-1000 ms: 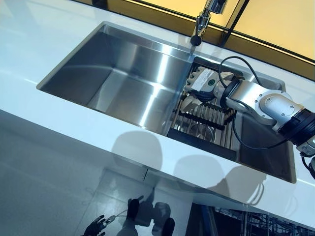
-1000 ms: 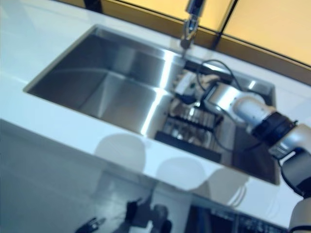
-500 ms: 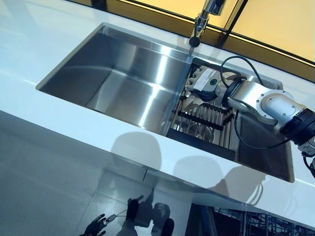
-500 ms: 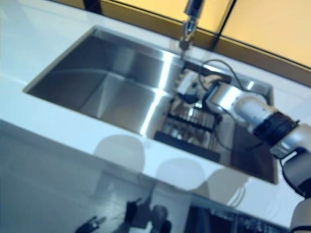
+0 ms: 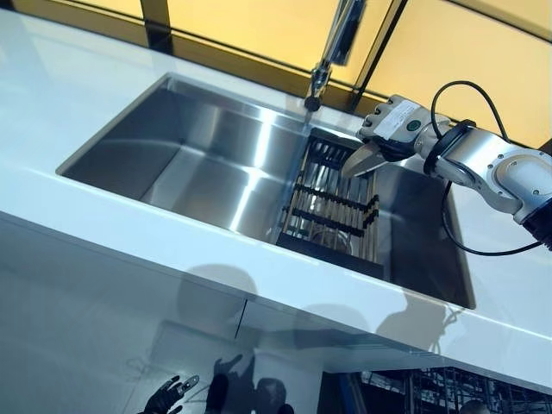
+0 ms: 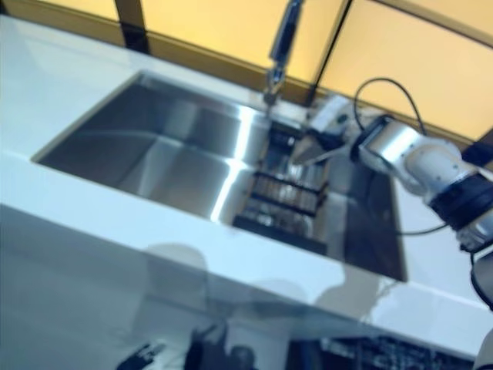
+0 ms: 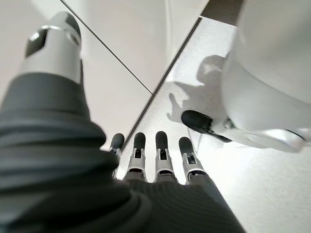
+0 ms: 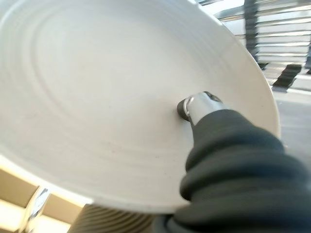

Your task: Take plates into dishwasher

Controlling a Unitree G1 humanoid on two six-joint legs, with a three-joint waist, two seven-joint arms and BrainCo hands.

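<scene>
A round white ceramic plate (image 8: 121, 92), smooth and glossy with faint concentric rings pressed into its face, is held in the right hand (image 5: 390, 129) above the steel-rod dish rack (image 5: 332, 207) with black plastic parts that sits in the brushed stainless-steel sink (image 5: 198, 164). In the right wrist view the thumb is seen pressed against the plate's face, so the plate is judged to be pinched at its rim; the fingers behind it are hidden. The step in hand is taken to be the lifting of the plate clear of the rack. Next, the plate would need to be carried over the glossy white bench (image 5: 103, 250) and lowered towards the dishwasher rack (image 5: 448, 397), glimpsed below the bench edge, with the rim kept clear of the chrome tap (image 5: 332, 52). The left hand (image 7: 155, 160) hangs idle near the floor, its fingers straight and side by side.
</scene>
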